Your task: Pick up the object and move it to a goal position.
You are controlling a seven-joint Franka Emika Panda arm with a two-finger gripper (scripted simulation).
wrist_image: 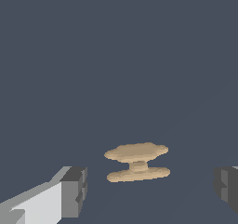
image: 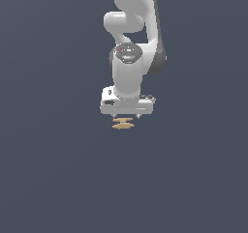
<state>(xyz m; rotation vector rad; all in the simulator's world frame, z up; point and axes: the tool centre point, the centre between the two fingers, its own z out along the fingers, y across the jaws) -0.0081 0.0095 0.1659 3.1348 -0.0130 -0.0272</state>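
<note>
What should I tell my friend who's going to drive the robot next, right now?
Gripper: open, holding nothing; its fingers stand wide apart on either side of the tan object.
Object: two flat tan discs joined by a short stem, sitting just below the gripper in the exterior view.
Done: the gripper is lined up over the object.
Left: close on it, lift, carry it to the goal. No goal marker shows in either view.

The white arm (image: pixel 130 58) hangs down from the top of the exterior view, with its wrist pointing straight down. At its end sits the tool (image: pixel 127 115), wide and flat. In the wrist view its two dark fingers (wrist_image: pixel 74 191) stand far apart, one on each side, and they hold nothing between them.
</note>
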